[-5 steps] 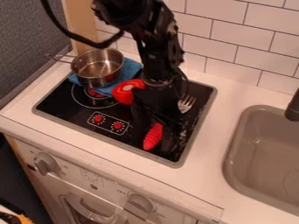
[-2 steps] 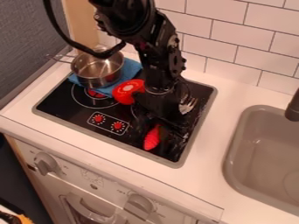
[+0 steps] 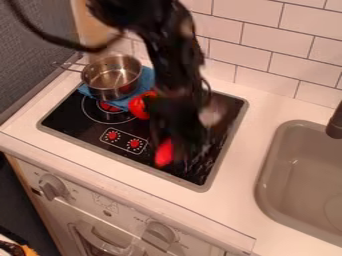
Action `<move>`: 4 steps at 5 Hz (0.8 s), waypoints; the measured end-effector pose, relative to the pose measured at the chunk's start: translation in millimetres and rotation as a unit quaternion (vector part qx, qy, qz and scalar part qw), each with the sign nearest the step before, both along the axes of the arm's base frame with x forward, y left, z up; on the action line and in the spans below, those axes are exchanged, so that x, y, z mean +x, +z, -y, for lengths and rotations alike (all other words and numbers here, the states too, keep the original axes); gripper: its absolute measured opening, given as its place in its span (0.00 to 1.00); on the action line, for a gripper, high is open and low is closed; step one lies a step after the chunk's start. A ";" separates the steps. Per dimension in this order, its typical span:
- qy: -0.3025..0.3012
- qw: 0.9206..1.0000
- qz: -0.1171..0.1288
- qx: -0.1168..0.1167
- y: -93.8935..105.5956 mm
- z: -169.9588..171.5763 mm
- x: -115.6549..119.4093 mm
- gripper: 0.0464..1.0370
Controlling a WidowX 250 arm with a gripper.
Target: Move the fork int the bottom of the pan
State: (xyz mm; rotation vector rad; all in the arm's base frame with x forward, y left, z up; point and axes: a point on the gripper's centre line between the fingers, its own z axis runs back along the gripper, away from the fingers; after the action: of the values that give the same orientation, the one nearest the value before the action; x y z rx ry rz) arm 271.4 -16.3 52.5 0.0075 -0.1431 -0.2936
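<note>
The black gripper [image 3: 179, 142] hangs over the right half of the stove, shut on the fork's middle, which it hides. Toward the stove's front, the fork's red handle [image 3: 163, 153] sticks out to the left of the gripper. Its blurred silver tines [image 3: 211, 116] stick out behind and to the right. The metal pan [image 3: 100, 92] stands upright at the stove's back left, partly on a blue cloth [image 3: 144, 86], well apart from the fork.
A red round toy [image 3: 138, 107] lies between the pan and the arm, partly hidden by the arm. The black stove top [image 3: 80, 127] has a grey raised edge. A grey sink [image 3: 300, 175] is at the right, and a tiled wall [image 3: 267, 55] stands behind.
The gripper first dipped slightly over the fork. Since then the arm has shifted left, and the fork's handle and tines have moved left and a little up in the view with it.
</note>
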 end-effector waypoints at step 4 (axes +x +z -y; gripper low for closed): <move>0.140 0.990 -0.019 0.013 -17.5 -175.1 -31.2 0.39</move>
State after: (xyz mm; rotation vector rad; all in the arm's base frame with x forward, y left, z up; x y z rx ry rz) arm 240.2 158.8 35.1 0.0477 -0.0996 -0.0154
